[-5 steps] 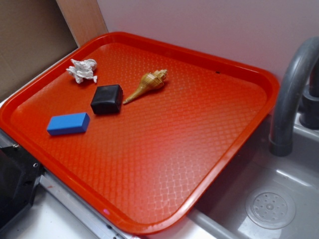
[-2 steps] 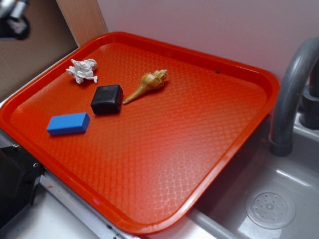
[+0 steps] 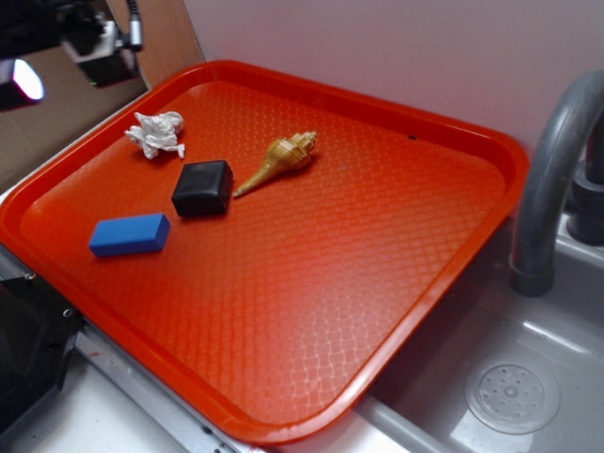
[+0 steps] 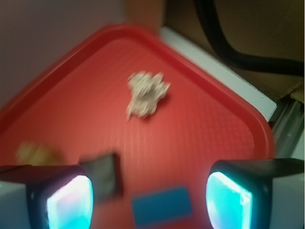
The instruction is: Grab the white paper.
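The white paper point(image 3: 157, 132) is a small crumpled wad lying near the far left corner of the red tray point(image 3: 311, 368). In the wrist view the white paper point(image 4: 147, 93) lies ahead of me, well beyond the fingertips. My gripper point(image 3: 90, 42) hovers high above the tray's left rim, blurred. In the wrist view the gripper point(image 4: 148, 200) is open, its two glowing cyan pads wide apart with nothing between them.
A black block point(image 3: 203, 187), a blue block point(image 3: 129, 234) and a tan spiral seashell point(image 3: 281, 158) lie on the tray near the paper. A grey faucet point(image 3: 547, 179) and sink point(image 3: 510, 392) sit to the right. A black cable point(image 4: 238, 52) runs beyond the tray's corner.
The gripper has come into the exterior view at the top left and moved rightward toward the tray. The objects on the tray have not moved.
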Robot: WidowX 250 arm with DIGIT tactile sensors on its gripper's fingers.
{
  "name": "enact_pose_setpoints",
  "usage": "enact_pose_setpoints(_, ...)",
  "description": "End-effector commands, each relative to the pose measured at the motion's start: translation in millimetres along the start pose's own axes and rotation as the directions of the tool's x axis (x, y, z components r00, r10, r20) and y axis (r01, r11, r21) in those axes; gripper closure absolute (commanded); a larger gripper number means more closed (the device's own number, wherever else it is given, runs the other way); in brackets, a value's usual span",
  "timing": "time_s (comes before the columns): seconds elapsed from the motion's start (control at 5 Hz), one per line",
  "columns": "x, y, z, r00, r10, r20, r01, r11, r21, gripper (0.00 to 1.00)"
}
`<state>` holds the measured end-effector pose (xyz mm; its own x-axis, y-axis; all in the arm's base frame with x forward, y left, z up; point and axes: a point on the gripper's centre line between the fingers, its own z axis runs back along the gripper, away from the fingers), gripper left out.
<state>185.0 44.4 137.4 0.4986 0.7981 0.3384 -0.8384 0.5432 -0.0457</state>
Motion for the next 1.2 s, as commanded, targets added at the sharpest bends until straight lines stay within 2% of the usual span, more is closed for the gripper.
enact_pose_setpoints(0.0,49.6,13.3,-51.0,0.958,0.255,0.133,-0.267,0.961,0.079,0.0)
enact_pose_setpoints(0.4,63.3,13.4,-86.9,0.947,0.238,0.215,-0.27,0.953,0.134,0.0)
enact_pose_setpoints(0.6,65.3,11.8,-104.8,0.946,0.218,0.238,-0.254,0.958,0.132,0.0)
enact_pose_setpoints(1.0,67.0,7.2,-131.1,0.956,0.192,0.222,-0.221,0.968,0.118,0.0)
